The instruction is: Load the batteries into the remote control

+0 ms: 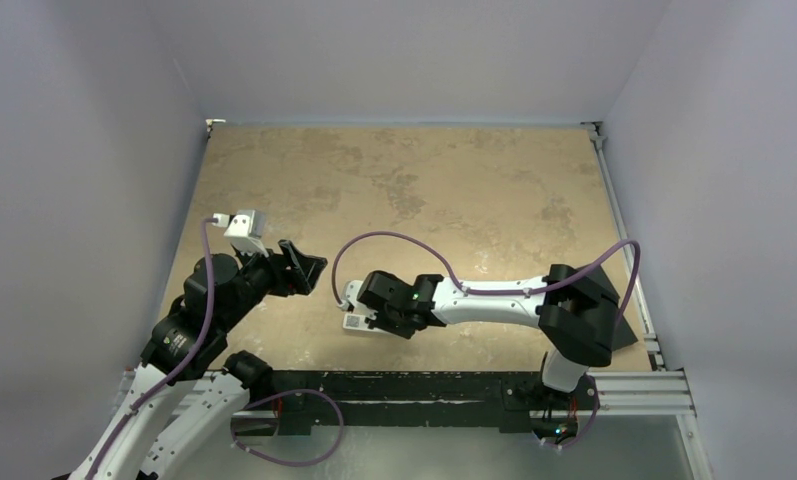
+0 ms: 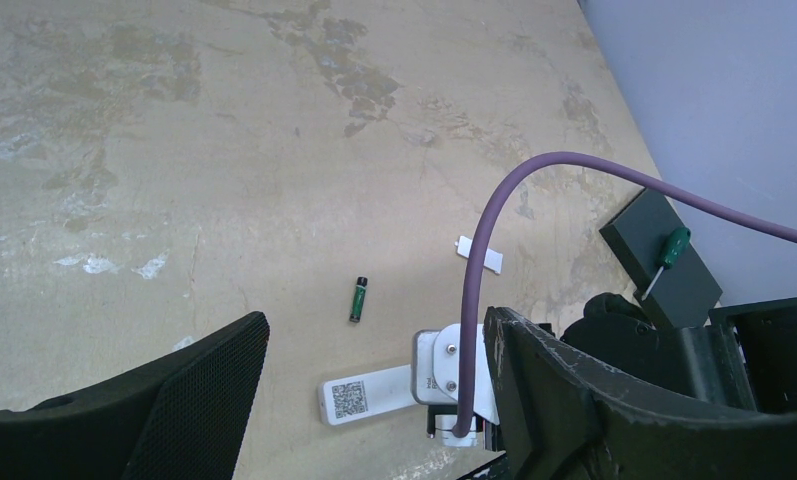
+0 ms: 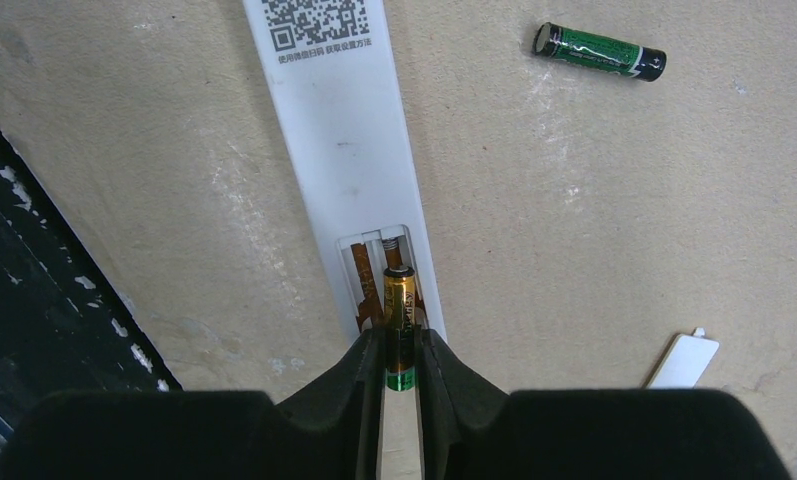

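The white remote control lies back-up on the table, a QR label at its far end and its battery recess uncovered. A gold battery sits lengthwise in the recess, and my right gripper is opening around its near end, one finger on each side. The dark green battery lies loose on the table beyond the remote, also seen in the left wrist view. My left gripper hovers open and empty left of the remote and the right wrist.
The white battery cover lies on the table right of the remote. A black flat pad with a green-handled screwdriver on it sits near the right wall. The right arm's purple cable arches over the scene.
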